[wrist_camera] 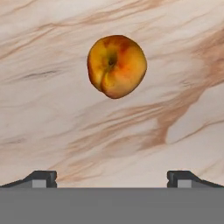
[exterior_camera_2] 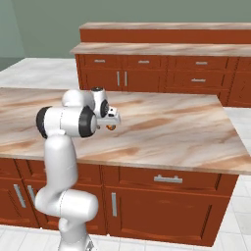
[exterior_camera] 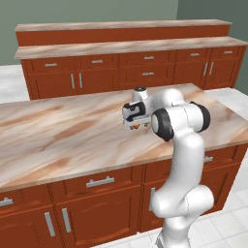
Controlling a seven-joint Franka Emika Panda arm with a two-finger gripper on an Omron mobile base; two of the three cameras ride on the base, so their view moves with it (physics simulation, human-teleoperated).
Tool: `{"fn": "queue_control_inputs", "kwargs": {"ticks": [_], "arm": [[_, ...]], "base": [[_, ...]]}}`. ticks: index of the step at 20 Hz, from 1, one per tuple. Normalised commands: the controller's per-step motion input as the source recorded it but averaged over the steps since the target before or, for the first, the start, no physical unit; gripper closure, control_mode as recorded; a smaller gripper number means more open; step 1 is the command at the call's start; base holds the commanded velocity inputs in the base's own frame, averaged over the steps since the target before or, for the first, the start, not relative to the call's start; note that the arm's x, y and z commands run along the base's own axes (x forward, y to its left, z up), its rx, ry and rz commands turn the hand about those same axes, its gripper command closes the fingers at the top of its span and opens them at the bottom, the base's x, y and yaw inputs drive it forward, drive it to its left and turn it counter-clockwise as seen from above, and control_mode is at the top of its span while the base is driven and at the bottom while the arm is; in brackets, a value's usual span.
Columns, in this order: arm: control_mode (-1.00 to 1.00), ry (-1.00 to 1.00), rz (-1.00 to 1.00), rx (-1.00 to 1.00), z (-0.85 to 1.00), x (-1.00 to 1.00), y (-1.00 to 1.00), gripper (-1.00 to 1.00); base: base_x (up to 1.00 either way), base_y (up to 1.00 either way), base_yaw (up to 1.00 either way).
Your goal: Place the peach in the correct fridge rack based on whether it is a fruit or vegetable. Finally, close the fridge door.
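The peach (wrist_camera: pixel 116 66) lies on the marble-patterned counter (exterior_camera: pixel 58 131), free of any grip, with its dark stem dimple turned up toward the hand camera. In the hand view the tool (wrist_camera: pixel 112 178) stands wide open: its two dark fingertips (wrist_camera: pixel 41 178) sit far apart at the bottom edge, and the fruit lies ahead of them, above the gap, touching neither. Only the tips show there; the rest of each finger is cut off.

In the left base view the tool (exterior_camera: pixel 134 124) points down at the counter, and just a sliver of orange peeks out beneath it, mostly hidden by the hand. In the right base view the peach (exterior_camera_2: pixel 111 126) is likewise a small orange spot under the hand, too small to read in detail.
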Motion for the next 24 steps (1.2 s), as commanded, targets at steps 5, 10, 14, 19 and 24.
{"fn": "queue_control_inputs", "kwargs": {"ticks": [5,10,14,19,24], "arm": [[-1.0,0.04,0.0,0.0,-0.23,0.5,-0.03,-1.0],[-1.0,0.08,0.0,0.0,-0.11,0.54,0.0,-1.0],[-1.0,0.09,0.0,0.0,-0.16,0.54,0.0,-1.0],[-1.0,0.09,0.0,0.0,-0.25,0.41,0.0,-1.0],[-1.0,0.02,0.0,0.0,-0.43,0.01,0.0,1.0]], "base": [[0.0,0.0,0.0],[0.0,0.0,0.0],[0.0,0.0,0.0],[0.0,0.0,0.0],[0.0,0.0,0.0]]}}
